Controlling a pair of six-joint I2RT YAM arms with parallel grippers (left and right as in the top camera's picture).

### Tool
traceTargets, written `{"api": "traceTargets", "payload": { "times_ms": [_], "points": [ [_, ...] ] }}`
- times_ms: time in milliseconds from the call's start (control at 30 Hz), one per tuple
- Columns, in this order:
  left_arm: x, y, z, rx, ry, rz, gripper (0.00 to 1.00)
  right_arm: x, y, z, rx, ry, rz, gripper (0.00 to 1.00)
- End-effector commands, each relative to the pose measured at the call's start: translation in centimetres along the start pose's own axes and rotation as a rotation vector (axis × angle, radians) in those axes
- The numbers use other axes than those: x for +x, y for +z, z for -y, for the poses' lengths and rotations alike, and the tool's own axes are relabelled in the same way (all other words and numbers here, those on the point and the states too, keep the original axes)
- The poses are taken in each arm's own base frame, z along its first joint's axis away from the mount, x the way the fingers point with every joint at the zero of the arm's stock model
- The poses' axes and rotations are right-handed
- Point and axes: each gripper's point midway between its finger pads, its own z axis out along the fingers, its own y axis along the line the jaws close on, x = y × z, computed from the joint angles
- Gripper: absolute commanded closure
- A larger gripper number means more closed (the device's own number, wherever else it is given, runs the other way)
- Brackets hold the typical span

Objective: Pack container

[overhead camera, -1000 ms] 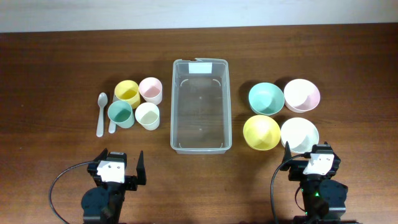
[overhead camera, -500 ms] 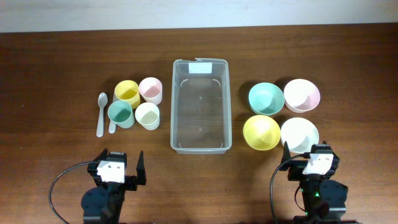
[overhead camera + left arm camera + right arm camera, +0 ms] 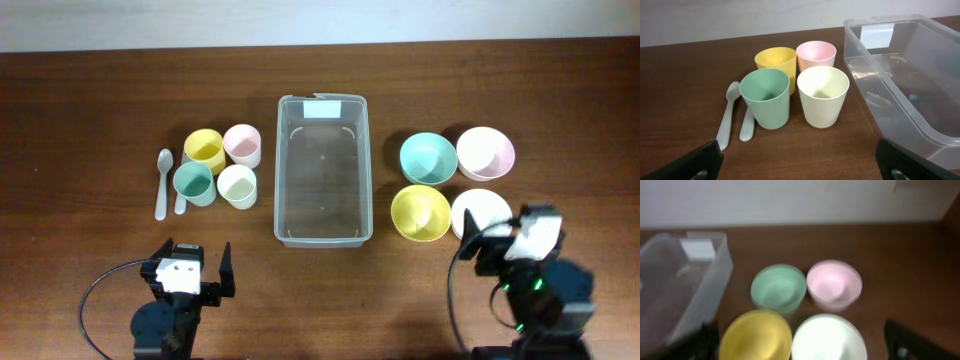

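Right claw [image 3: 512, 243] has risen higher above the bench and hangs, fingers spread, over the near rim of the round white bowl [image 3: 480, 212]. Left claw [image 3: 187, 268], also spread, sits at the near edge. Container [image 3: 323, 190], clear smooth plastic with rounded corners, stands mid-bench.

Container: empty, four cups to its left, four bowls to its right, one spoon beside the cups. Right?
One thing is wrong: two spoons, not one, lie beside the cups, as the left wrist view shows. The container is empty, with four cups left and four bowls right.
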Motion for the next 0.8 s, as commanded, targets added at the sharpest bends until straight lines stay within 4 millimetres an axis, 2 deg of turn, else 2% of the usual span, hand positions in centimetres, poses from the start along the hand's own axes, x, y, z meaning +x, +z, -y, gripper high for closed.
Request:
{"api": "traceTargets", "payload": {
  "times_ms": [0,33,133,200,233,300,367,433,533,633,733,767],
  "points": [
    [0.2,0.1,-0.1,-0.002,0.011,0.002,0.00,-3.7,1.3,0.6,0.040,0.020,-0.128,0.01],
    [0.2,0.1,-0.1,-0.002,0.011,0.002,0.00,-4.0,1.6,0.7,0.045,0.021,-0.158,0.01],
    [0.2,0.1,-0.1,-0.002,0.011,0.002,0.00,-4.8,4.1,1.6,0.063,0.044,-0.353,0.01],
    [0.2,0.1,-0.1,-0.002,0.011,0.002,0.00,-4.2,5.8,2.2,0.072,0.062,-0.485,0.01],
    [0.2,0.1,-0.1,-0.002,0.011,0.002,0.00,-3.1,7.2,2.7,0.078,0.081,-0.576,0.01],
    [0.2,0.1,-0.1,-0.002,0.011,0.002,0.00,-1.7,8.7,2.7,0.044,0.121,-0.647,0.01],
    [0.2,0.1,-0.1,-0.002,0.011,0.002,0.00,1.9,10.8,4.0,0.021,0.227,-0.777,0.01],
    [0.2,0.1,-0.1,-0.002,0.011,0.002,0.00,5.3,11.9,5.9,0.041,0.314,-0.894,0.01],
    [0.2,0.1,-0.1,-0.002,0.011,0.002,0.00,8.9,12.4,7.4,0.025,0.450,-1.010,0.05],
    [0.2,0.1,-0.1,-0.002,0.011,0.002,0.00,11.1,12.5,8.2,0.018,0.534,-1.076,0.05],
    [0.2,0.1,-0.1,-0.002,0.011,0.002,0.00,13.2,12.5,8.3,0.010,0.578,-1.118,0.09],
    [0.2,0.1,-0.1,-0.002,0.011,0.002,0.00,14.3,12.5,8.0,0.005,0.593,-1.121,0.13]
  ]
}}
